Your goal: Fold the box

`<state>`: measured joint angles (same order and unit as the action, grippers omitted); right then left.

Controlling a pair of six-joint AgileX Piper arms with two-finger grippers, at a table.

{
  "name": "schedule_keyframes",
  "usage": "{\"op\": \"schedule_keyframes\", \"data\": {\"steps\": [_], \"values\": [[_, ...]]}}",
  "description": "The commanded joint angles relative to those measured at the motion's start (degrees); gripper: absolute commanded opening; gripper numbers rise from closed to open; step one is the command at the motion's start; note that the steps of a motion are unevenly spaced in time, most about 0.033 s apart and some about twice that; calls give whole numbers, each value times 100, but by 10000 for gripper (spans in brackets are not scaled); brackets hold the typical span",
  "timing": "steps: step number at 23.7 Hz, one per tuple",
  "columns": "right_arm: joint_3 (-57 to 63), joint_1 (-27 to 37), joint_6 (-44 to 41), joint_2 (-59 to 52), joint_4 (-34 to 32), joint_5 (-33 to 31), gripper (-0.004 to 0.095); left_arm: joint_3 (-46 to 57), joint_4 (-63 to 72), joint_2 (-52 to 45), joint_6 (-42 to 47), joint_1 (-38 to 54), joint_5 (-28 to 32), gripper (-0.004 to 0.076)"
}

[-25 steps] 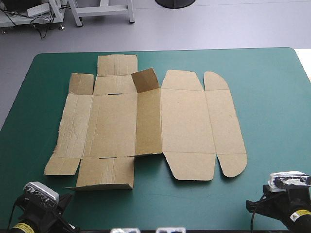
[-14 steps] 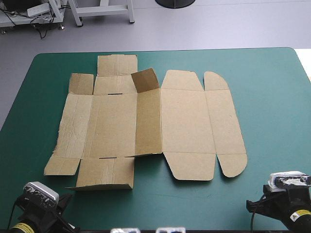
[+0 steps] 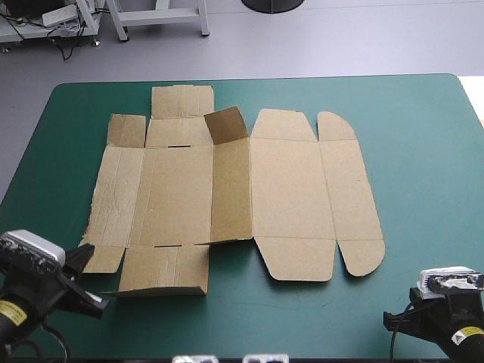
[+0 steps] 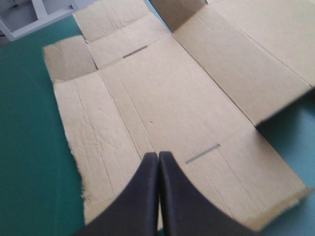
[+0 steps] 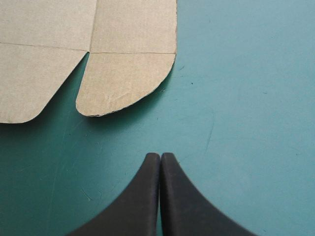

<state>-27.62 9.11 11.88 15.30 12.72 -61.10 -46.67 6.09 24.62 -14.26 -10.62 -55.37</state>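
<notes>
Teal-green cover spreads over the table, and the box lies on it as a flat cut sheet of brown board, left of the middle, its long panels running from the near side to the far side.

The board looks light and stiff across each panel, and I judge it will give only along its scored creases. It may skid on the cover if pushed from the side. Lying flat, it offers little to pinch. The best holds seem to be the small flap already standing up at the far side and the near left flap, whose edge sits slightly lifted.

The left gripper hangs over the sheet's near left part, jaws closed on nothing. The right gripper is over bare cover, apart from the rounded corner flap, jaws also closed and empty.

Only the high view gives the whole layout. The left wrist view best shows the narrow slots and the ragged outer edge. The right wrist view shows the rounded flap's edge slightly raised off the cover.
</notes>
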Motion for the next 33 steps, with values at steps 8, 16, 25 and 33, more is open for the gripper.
{"op": "schedule_keyframes", "data": {"steps": [8, 16, 25, 33], "values": [[-151, 29, 42, 66, 74, 359, -5, -1566, -2121, 2257, 1303, -27, 106, -10], [-151, 29, 42, 66, 36, 359, -5, -2312, -1511, 4233, 582, 1127, -836, 17], [-151, 29, 42, 66, -3, 348, -5, -2411, 2975, 5963, -1185, 4627, -1875, 15], [-151, 29, 42, 66, -253, 299, -5, -2411, 2756, 6745, -1485, 4627, -1885, 35]]}}
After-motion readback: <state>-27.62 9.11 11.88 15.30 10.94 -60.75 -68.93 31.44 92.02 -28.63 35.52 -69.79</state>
